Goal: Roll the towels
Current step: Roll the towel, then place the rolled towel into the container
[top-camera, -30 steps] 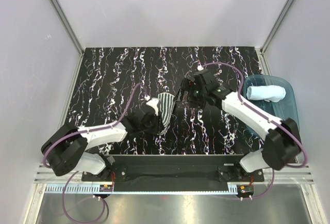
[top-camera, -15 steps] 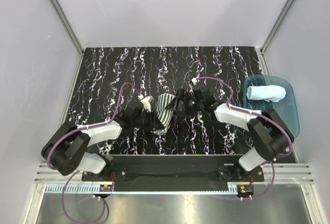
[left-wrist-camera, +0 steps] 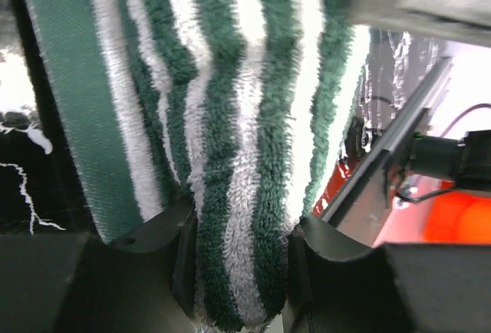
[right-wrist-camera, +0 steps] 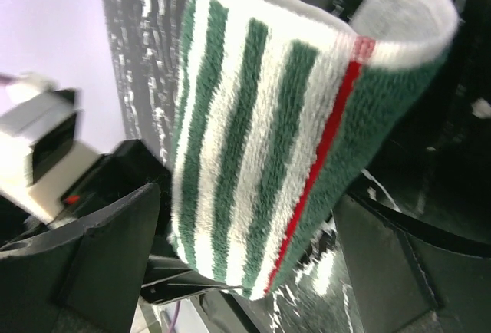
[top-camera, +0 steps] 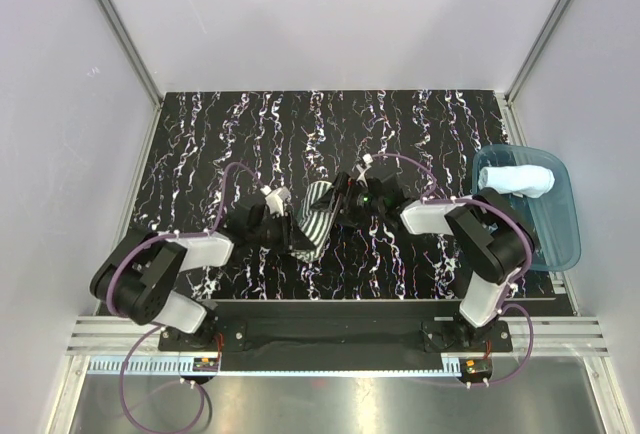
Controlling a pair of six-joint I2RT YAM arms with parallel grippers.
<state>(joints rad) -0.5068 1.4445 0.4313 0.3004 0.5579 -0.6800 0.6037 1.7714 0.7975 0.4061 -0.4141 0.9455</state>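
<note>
Right end effector [top-camera: 342, 200], fingers spread, has drawn in around the striped towel [top-camera: 313, 220], which the left end effector [left-wrist-camera: 239, 272] pinches; rolling appears under way.

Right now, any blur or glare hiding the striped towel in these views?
Top external: evenly lit, sharp; the green-and-white striped terry towel small against busy black-and-white marbled table. Left wrist: pile crisp, right edge blown out. Right wrist: towel slightly soft, pincer fingers dark.
</note>
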